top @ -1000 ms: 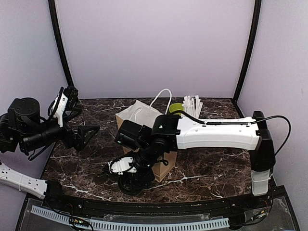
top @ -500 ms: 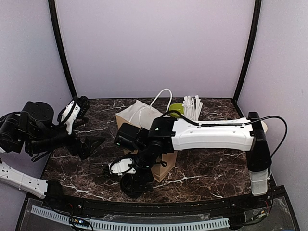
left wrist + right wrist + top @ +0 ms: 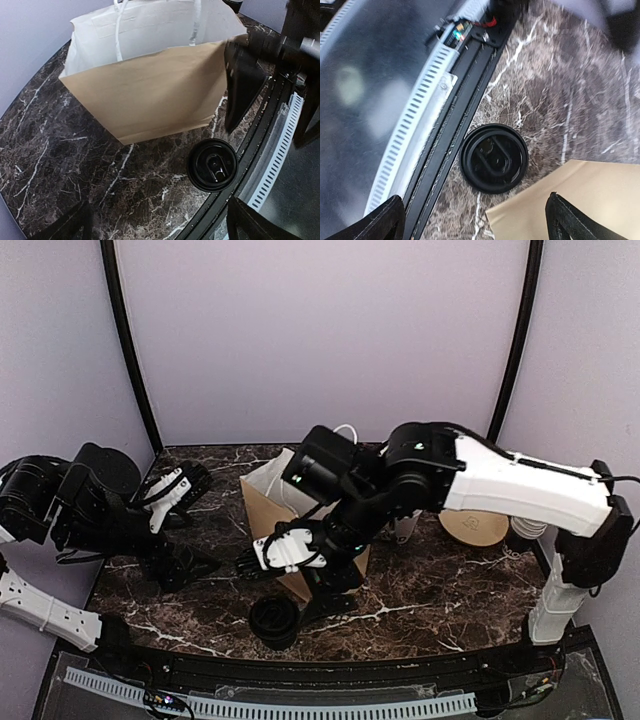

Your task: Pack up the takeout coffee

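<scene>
The takeout coffee [image 3: 275, 622] stands upright near the table's front edge, its black lid [image 3: 494, 158] facing up, just in front of the brown paper bag [image 3: 268, 512]. My right gripper [image 3: 290, 585] hangs open above the cup, touching nothing; in its wrist view [image 3: 472, 220] the lid lies between the spread fingers. My left gripper [image 3: 190, 525] is open at the left, apart from the cup and pointed toward the bag [image 3: 150, 95] and the cup [image 3: 212, 165]. Nothing sits between the fingers of that gripper [image 3: 160, 225]. The bag stands open with its white inside showing.
The black front rail [image 3: 300, 670] runs just past the cup. A tan round object [image 3: 475, 527] lies at the right behind the right arm. The right arm's forearm crosses over the bag's right side and hides what stands behind it.
The right gripper has opened and risen off the cup, and its arm has swung up and back over the bag. The left arm has moved right and lower, toward the bag and cup.
</scene>
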Robot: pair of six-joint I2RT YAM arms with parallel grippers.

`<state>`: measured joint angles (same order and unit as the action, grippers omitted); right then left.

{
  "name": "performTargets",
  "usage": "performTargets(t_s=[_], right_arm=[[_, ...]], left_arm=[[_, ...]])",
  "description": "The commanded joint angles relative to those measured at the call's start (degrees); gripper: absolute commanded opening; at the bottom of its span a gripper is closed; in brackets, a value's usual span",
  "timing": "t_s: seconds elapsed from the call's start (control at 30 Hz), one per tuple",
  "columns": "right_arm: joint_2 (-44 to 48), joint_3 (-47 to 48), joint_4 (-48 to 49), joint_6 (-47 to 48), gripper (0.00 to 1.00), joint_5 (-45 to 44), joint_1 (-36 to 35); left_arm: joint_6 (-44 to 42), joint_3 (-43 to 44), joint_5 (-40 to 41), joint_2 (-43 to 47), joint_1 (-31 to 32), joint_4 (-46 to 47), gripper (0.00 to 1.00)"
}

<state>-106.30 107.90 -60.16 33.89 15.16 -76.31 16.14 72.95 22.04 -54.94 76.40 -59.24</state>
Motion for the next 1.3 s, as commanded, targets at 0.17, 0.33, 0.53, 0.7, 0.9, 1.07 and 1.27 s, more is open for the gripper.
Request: performTargets(t_s=[0.17, 0.33, 0.53, 0.7, 0.9, 1.07, 1.27], right_arm=[[16.9, 1.5, -9.1, 8.9, 0.99, 7.7, 5.9], [22.5, -0.2, -7.7, 8.8, 0.99, 5.4, 12.7], [26.6, -2.9, -6.1, 8.0, 0.99, 4.6, 17.4], [26.8, -4.0, -5.4, 7.7, 0.98, 5.7, 18.6], [26.5, -4.5, -5.1, 7.6, 0.99, 5.7, 18.9], [26.2, -5.0, -5.0, 7.5, 0.98, 5.5, 19.0], [26.0, -5.8, -4.7, 7.6, 0.98, 4.7, 19.0]], left_arm=[[-9.8, 1.8, -14.0, -15.4, 0.1, 0.8, 0.97], [-16.9, -1.7, -18.1, -19.5, 0.1, 8.6, 0.97], [-20.7, -1.8, -20.6, -24.5, 0.1, 8.4, 0.99], [-23.5, -2.6, -21.3, -23.6, 0.1, 7.7, 0.98], [-26.2, -3.8, -19.6, -25.0, -0.3, 6.4, 0.94], [-26.2, -4.5, -20.4, -26.4, -1.9, 7.4, 0.92], [-26.7, -6.4, -21.9, -26.2, -4.0, 9.4, 0.90]])
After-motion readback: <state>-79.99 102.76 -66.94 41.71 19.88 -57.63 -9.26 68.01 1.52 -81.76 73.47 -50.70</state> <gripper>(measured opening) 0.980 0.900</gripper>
